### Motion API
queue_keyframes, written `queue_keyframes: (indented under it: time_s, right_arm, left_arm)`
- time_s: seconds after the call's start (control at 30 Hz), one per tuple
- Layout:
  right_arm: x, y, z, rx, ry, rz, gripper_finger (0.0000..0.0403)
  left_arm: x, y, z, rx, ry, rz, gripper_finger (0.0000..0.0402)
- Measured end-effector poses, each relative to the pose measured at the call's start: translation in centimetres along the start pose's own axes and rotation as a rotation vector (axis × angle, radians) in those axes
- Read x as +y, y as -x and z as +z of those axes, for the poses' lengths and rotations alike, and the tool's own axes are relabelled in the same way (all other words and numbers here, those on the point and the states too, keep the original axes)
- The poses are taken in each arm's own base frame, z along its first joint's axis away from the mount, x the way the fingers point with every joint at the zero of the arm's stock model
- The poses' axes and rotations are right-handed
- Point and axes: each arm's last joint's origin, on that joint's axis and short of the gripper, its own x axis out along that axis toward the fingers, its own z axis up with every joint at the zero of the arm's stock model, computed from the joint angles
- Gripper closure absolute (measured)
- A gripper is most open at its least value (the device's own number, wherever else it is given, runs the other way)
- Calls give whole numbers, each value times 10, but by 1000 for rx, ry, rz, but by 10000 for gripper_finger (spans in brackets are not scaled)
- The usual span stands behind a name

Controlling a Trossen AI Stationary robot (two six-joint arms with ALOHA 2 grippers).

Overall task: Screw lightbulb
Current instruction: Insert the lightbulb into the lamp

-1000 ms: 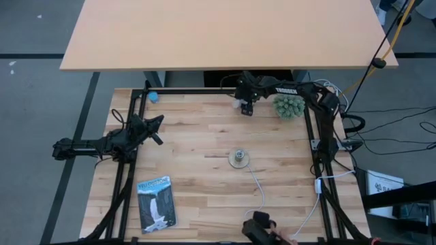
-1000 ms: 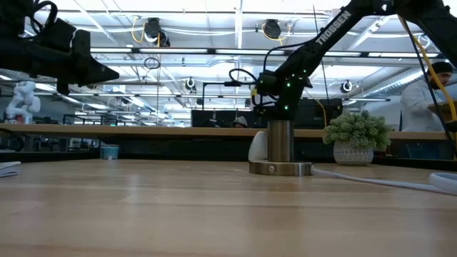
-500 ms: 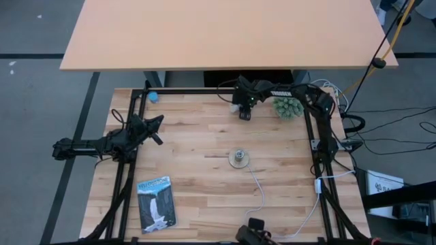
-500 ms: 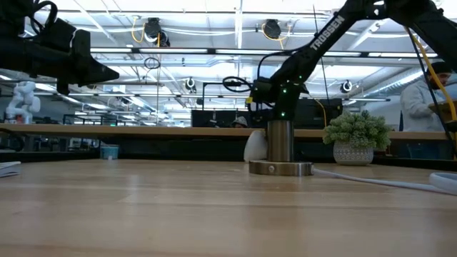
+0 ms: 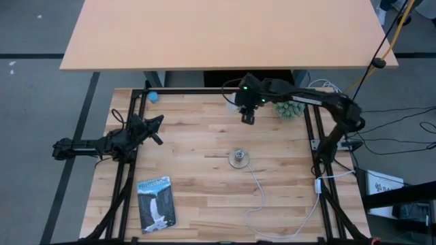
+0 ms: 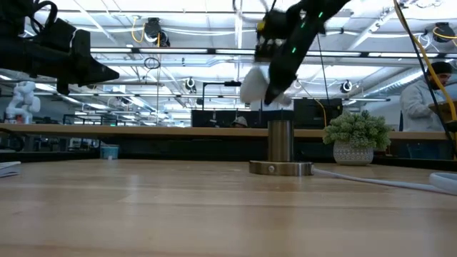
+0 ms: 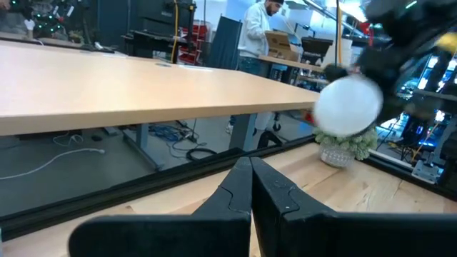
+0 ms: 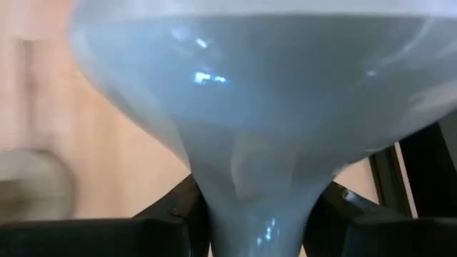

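The white lightbulb (image 6: 253,87) hangs in the air above the far middle of the table, with my right gripper (image 5: 247,114) shut on it. In the right wrist view the lightbulb (image 8: 250,86) fills the picture. The metal socket (image 5: 238,158) with its white cord stands on its round base at the table's middle, nearer than the bulb. In the low view the socket (image 6: 280,146) is below the bulb. My left gripper (image 5: 155,129) waits shut at the table's left edge, pointing level; the left wrist view shows its fingers (image 7: 250,187) together. My right gripper pinches the bulb's tapering grey neck (image 8: 246,178) between its two fingers (image 8: 182,207), one on either side. The fingers slant downward from the table's far right. The dome lies beyond the fingers. The bulb is lifted clear of the table, well above the socket's top.
A green spiky plant in a pot (image 5: 289,107) stands at the far right. A small blue cup is at the far left corner and a booklet (image 5: 156,203) at the near left. The socket's white cord (image 5: 259,194) runs toward the near right edge.
My right gripper has taken hold of the bulb, which lay on the table by the far edge. It has lifted the bulb clear and high above the table, moving a little toward the near edge and tipping further downward.
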Motion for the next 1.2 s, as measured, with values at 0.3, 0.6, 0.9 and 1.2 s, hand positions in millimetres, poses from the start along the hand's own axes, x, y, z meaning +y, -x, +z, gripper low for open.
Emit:
queue_keyframes:
  time_s: [0.3, 0.6, 0.9, 1.2]
  right_arm:
    - [86, 98, -8, -88, -72, 79, 255]
    - [163, 100, -25, -221, -84, -58, 255]
    - [192, 9, -84, -455, -284, 86, 255]
    - [199, -4, -110, -674, -326, 242, 255]
  left_arm:
    - [0, 0, 0, 0, 0, 0, 401]
    - [0, 0, 0, 0, 18, 0, 401]
    - [-1, 0, 0, 9, 195, -37, 401]
    - [-7, 1, -1, 64, 238, -244, 401]
